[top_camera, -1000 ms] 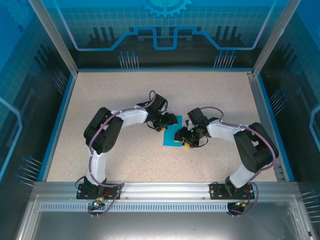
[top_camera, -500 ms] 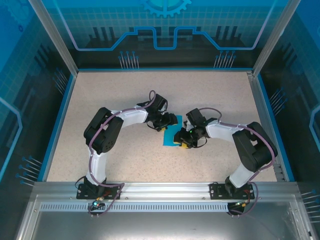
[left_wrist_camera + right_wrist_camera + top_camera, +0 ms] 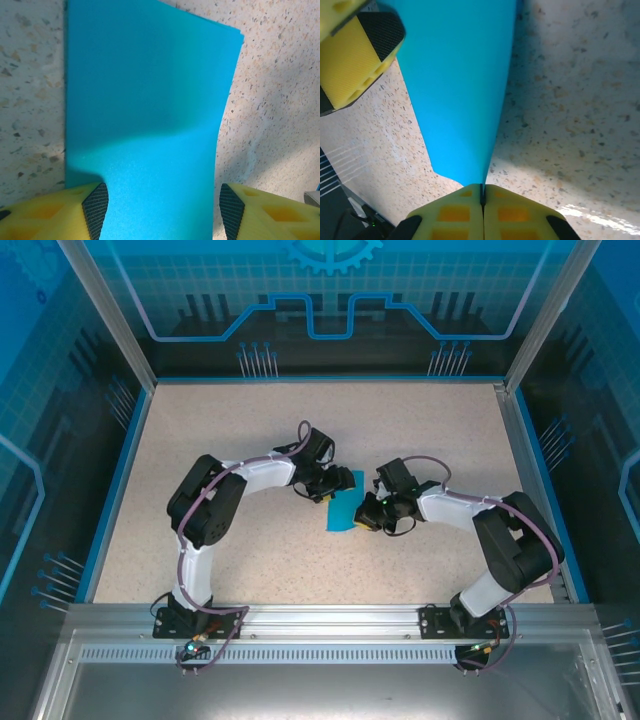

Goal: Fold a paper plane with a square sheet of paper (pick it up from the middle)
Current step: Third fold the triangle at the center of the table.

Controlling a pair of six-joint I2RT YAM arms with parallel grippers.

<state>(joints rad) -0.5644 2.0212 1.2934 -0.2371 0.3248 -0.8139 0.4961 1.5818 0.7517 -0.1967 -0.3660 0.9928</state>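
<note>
Pinching the square sheet of paper by its nearest edge, the right claw is clenched, apparently steadying it for creasing, the far end inside the released left claw.

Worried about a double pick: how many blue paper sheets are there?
1: the blue sheet mid-table, one edge pinched in the shut right hand, the open left hand straddling it. Another stuck beneath would be hidden.
</note>
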